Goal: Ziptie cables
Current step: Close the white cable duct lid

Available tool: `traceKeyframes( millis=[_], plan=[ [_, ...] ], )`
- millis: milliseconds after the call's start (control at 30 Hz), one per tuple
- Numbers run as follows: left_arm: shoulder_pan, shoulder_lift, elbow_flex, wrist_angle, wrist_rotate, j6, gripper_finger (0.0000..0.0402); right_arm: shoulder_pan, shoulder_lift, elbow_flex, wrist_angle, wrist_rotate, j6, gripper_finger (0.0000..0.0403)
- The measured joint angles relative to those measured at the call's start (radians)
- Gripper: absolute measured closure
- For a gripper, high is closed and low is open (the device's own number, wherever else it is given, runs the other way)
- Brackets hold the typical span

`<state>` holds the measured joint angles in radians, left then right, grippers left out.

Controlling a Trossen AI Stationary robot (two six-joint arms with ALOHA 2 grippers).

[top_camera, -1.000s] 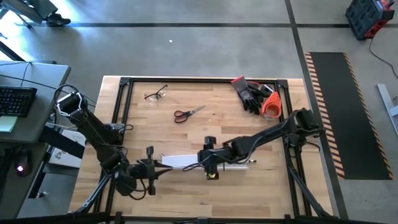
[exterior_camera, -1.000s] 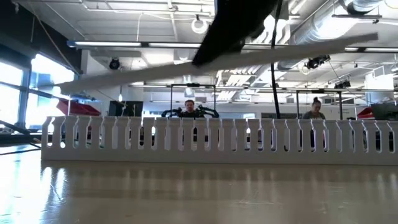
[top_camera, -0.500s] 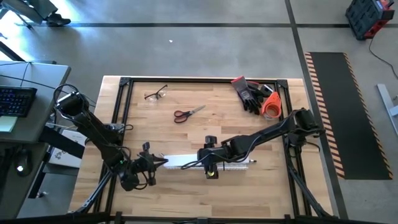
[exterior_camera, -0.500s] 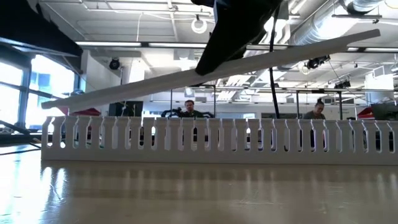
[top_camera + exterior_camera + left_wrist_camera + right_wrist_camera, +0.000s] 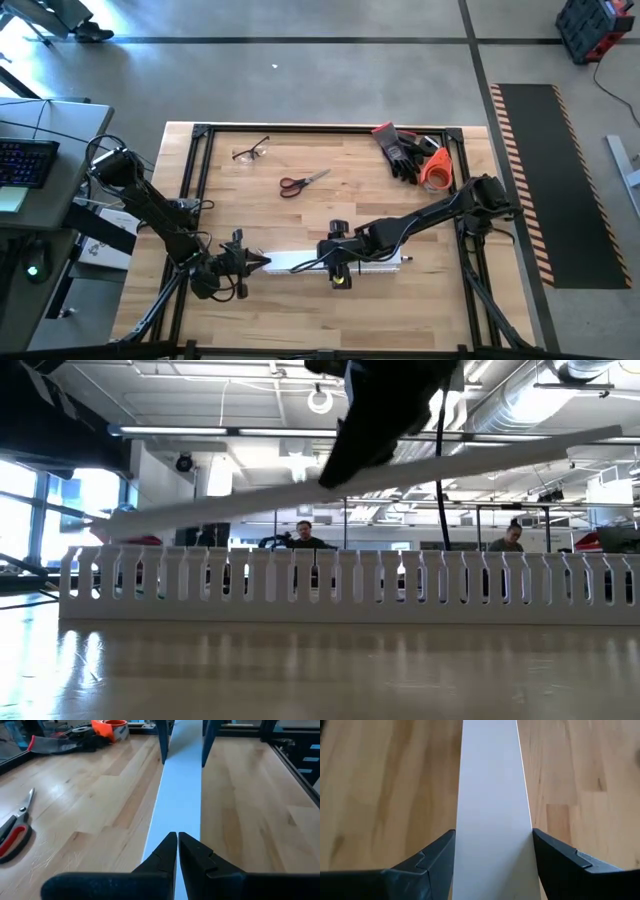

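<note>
The right end effector (image 5: 492,852) is gripping the white cover strip (image 5: 400,468) by its edges above the slotted duct (image 5: 340,582), now levelling it; the left end effector (image 5: 177,851), pinched shut, has edged to the strip's left end; cables visible.

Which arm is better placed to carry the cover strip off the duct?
Right: its tool clamps the cover strip by both edges, above the duct. The left tool is shut, only meeting the strip's end.

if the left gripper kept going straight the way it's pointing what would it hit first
Probably the right gripper, which holds the white cover strip by its edges. The shut left gripper sits over the strip's near end, pointing along it; depth is unclear.
</note>
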<state>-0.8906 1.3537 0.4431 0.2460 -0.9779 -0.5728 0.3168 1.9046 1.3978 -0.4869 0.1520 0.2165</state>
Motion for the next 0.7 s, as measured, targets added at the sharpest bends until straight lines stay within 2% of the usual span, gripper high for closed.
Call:
traceKeyframes(
  millis=[133,267,700],
  plan=[
    [0.0,0.0,0.0,0.006,0.02,0.001,0.0402,-0.007,-0.008,0.031,-0.018,-0.02,0.0,0.0188],
    [0.001,0.004,0.0,0.009,0.049,0.001,0.0401,-0.019,-0.008,0.033,-0.018,-0.083,0.011,0.0188],
    [0.032,0.063,-0.046,0.074,0.087,-0.043,0.0401,-0.023,-0.006,0.019,-0.048,-0.074,0.018,0.0189]
  ],
)
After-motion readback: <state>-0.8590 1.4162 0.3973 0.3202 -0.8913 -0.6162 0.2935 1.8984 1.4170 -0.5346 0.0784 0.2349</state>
